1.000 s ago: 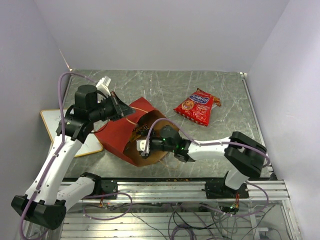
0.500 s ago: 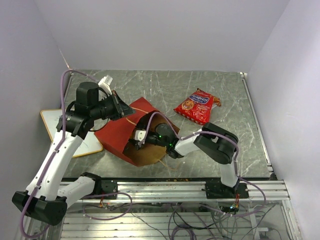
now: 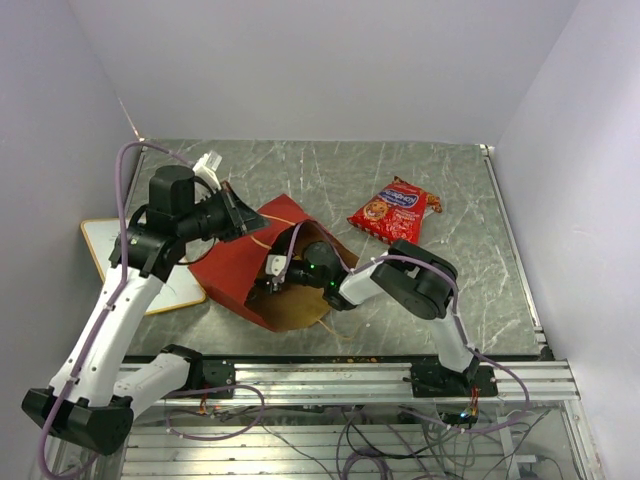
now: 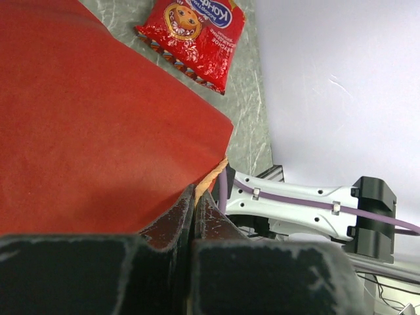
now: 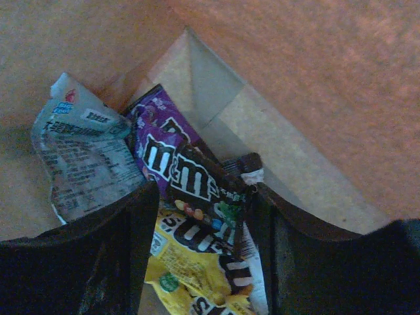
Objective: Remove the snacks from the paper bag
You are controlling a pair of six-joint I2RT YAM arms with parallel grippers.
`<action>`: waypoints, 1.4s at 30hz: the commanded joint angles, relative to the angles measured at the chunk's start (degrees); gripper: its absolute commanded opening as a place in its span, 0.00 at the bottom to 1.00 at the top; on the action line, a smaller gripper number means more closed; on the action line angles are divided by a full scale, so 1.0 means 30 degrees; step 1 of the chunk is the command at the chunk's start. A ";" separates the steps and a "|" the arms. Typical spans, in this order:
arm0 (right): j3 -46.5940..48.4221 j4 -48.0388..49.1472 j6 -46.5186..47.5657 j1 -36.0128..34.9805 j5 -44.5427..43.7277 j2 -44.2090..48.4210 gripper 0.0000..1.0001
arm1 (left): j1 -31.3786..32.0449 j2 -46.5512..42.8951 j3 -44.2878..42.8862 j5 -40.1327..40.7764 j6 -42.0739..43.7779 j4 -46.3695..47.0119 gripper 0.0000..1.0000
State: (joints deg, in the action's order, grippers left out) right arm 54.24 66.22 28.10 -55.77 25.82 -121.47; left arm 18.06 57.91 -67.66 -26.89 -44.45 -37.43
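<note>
Inside the paper bag (image 3: 235, 275), which is lying on its side toward the near left of the surface (image 3: 440, 170), the right gripper (image 5: 202, 197) is reaching in with its fingers spread. They are straddling a brown M&M's packet (image 5: 197, 177) lying straight ahead, its long axis slanting across the gap. Three more are crowding it: one yellow packet (image 5: 190, 275) beneath, one purple packet (image 5: 154, 115) behind and one pale blue packet (image 5: 82, 154) to the left. The left gripper (image 4: 195, 200) is pinching the bag's twisted cord handle, clamped tight and propping the mouth open. One red chip bag (image 3: 393, 213) is already lying out toward the far right corner. The right arm appears to be the one placed for the grasp.
</note>
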 commanded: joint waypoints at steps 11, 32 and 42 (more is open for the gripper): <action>0.0523 -0.0149 -0.1613 0.0191 0.0312 -0.0057 0.00 | 0.0070 -0.0441 -0.0569 0.1742 0.0030 -0.0821 0.07; -0.4020 -1.4655 -0.4820 -0.0154 -0.5014 1.3123 0.00 | 0.0063 -0.0483 0.0746 0.4181 -0.0623 -0.0558 0.07; -0.0502 -2.6021 -0.9455 -0.0190 -0.7420 1.8073 0.00 | 0.0072 0.0603 0.0339 0.3749 -0.0235 -0.1052 0.07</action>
State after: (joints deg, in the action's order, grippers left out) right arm 46.15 5.17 5.67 -56.27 7.66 -70.35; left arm 18.11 59.55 -65.80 -16.29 -45.87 -39.42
